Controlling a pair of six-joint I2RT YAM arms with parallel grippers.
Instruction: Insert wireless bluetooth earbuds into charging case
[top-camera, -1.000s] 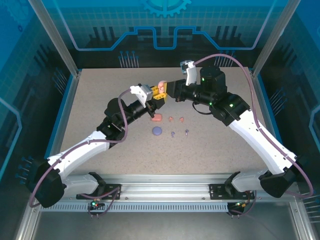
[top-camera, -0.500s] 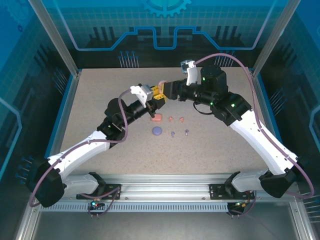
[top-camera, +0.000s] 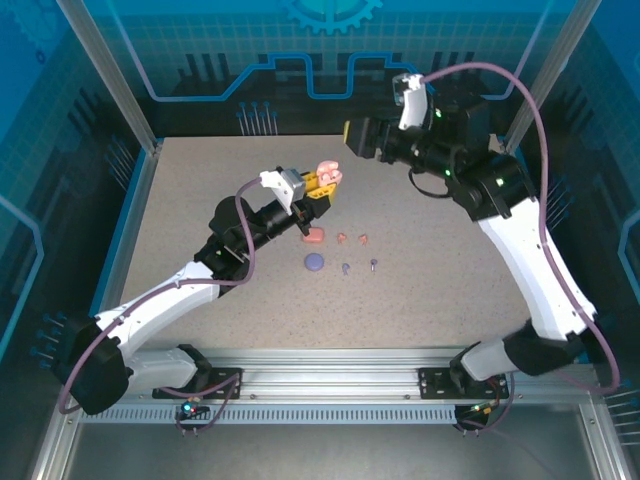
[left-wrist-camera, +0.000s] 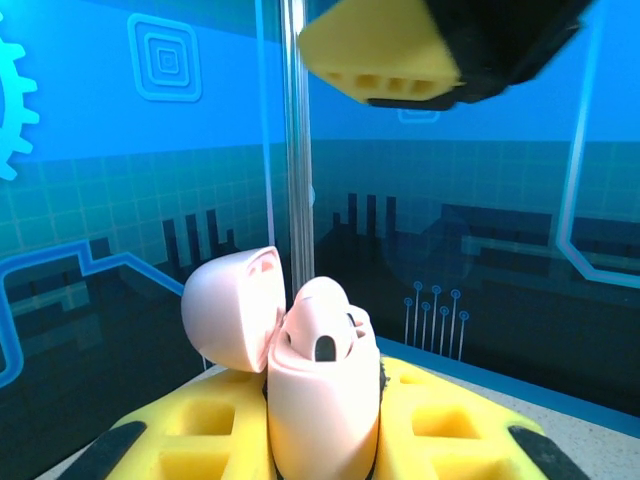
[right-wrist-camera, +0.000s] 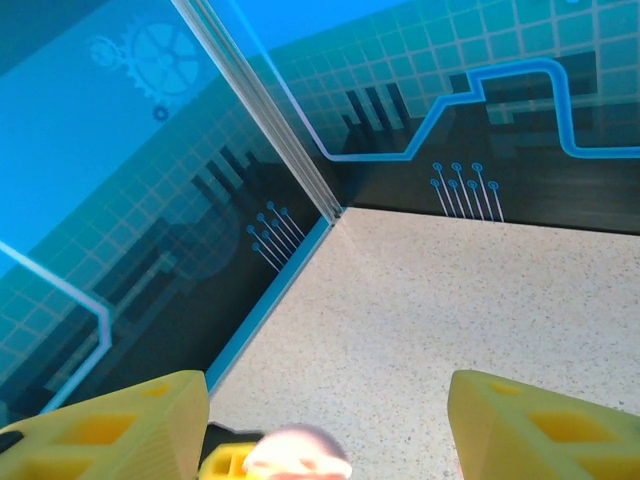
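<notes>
- Jaws of the left gripper (top-camera: 318, 188) are closed on the pink case (left-wrist-camera: 320, 400), clamping its lower body between the yellow pads.
- Jaws of the right gripper (top-camera: 355, 136) are spread wide and hold nothing. This gripper is raised near the back of the table (top-camera: 200, 200).
- In the overhead view, the pink case lies at about 8 o'clock from the right gripper, near it but not touching.
- The pink case stands upright, long axis vertical. Its lid (left-wrist-camera: 235, 310) is swung open toward 9 o'clock in the left wrist view.
- A pale bud (left-wrist-camera: 322, 340) appears to sit in the open case.
- Two coral buds (top-camera: 343, 238) and two purple buds (top-camera: 346, 268) lie loose on the table, at about 6 o'clock from the held case.
- The coral case (top-camera: 314, 237) and purple case (top-camera: 313, 262) lie just beside their buds, at 9 o'clock from them.
- Judgement: the left gripper is nearer the loose buds but is occupied. The free right gripper would have to descend toward 6 o'clock to reach them.
- Hard to make out:
  - whether a second pale bud is seated in the case;
  - which way the loose buds' stems point;
  - whether the two cases on the table are open.
</notes>
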